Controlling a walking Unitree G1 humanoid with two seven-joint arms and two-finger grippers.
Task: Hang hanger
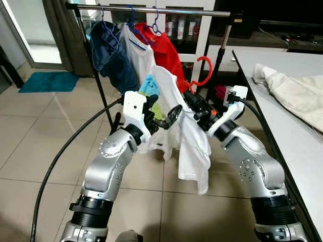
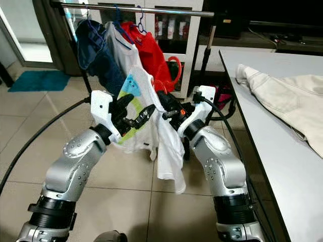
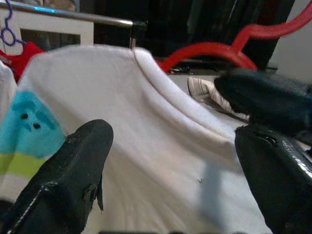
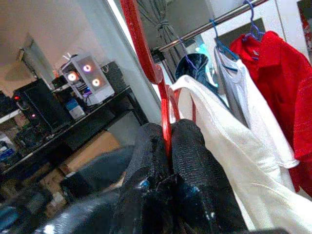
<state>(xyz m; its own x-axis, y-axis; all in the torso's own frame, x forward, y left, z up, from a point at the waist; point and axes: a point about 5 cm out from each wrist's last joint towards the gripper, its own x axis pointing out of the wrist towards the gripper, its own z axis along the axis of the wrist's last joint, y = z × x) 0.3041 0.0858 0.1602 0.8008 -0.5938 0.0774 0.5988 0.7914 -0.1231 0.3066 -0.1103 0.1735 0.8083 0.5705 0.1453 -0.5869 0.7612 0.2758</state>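
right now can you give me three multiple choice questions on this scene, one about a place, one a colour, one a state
1. Where does the cream garment lie?
A. on the floor
B. on the white table on the robot's right
C. on the rail

2. What colour is the hanger that carries the white t-shirt?
A. red
B. blue
C. black

3. How is the right hand?
A. open and apart from the hanger
B. shut on the hanger
C. resting on the table

Answers:
1. B, the head views show it spread on the tabletop.
2. A, its red hook stands above the shirt's collar, below the rail.
3. B, the right wrist view shows both fingers pinching the red bar, while the left hand is open beside the shirt.
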